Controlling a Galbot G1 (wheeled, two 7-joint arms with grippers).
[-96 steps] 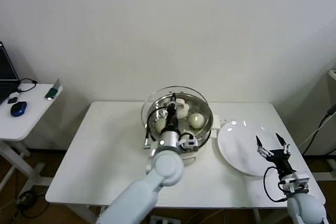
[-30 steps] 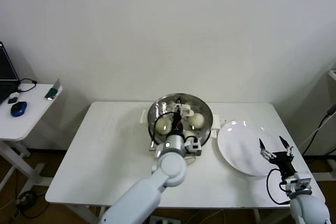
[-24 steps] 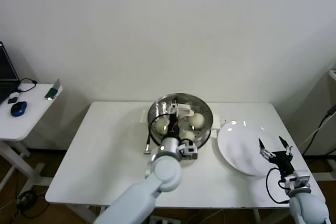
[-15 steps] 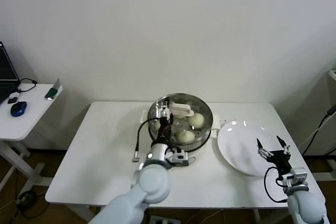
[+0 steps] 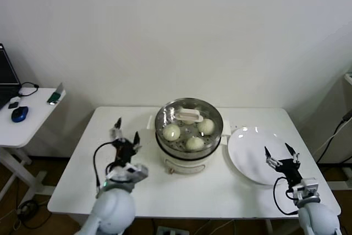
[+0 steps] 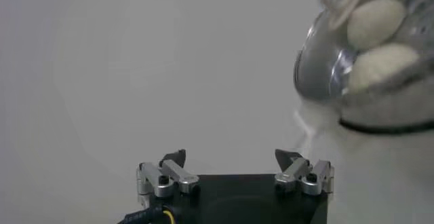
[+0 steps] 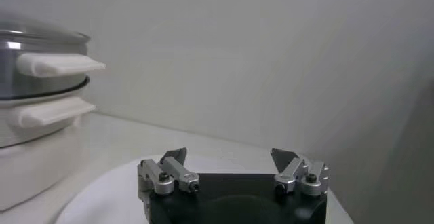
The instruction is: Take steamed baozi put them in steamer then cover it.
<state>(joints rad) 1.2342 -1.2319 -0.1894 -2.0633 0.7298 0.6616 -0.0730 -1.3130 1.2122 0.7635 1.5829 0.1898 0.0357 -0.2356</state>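
Observation:
The steamer (image 5: 188,149) stands mid-table with the cover (image 5: 188,115) lying flat on it, white bar handle up. Three steamed baozi (image 5: 171,131) (image 5: 205,126) (image 5: 193,143) show through the glass. My left gripper (image 5: 126,136) hovers over the table left of the steamer, open and empty. In the left wrist view my left gripper (image 6: 230,156) has the cover (image 6: 319,76) and two baozi (image 6: 376,22) off to one side. My right gripper (image 5: 276,149) is open and empty over the white plate (image 5: 247,141). In the right wrist view my right gripper (image 7: 229,152) faces the wall, the steamer (image 7: 37,76) beside it.
The white plate (image 7: 102,191) is bare. A small side table (image 5: 22,119) at the far left holds a blue mouse (image 5: 19,114) and a laptop. The wall runs close behind the work table (image 5: 77,180).
My left gripper let go of the cover's handle and drew back to the left, away from the steamer. The cover now rests on the steamer. The right arm barely moved.

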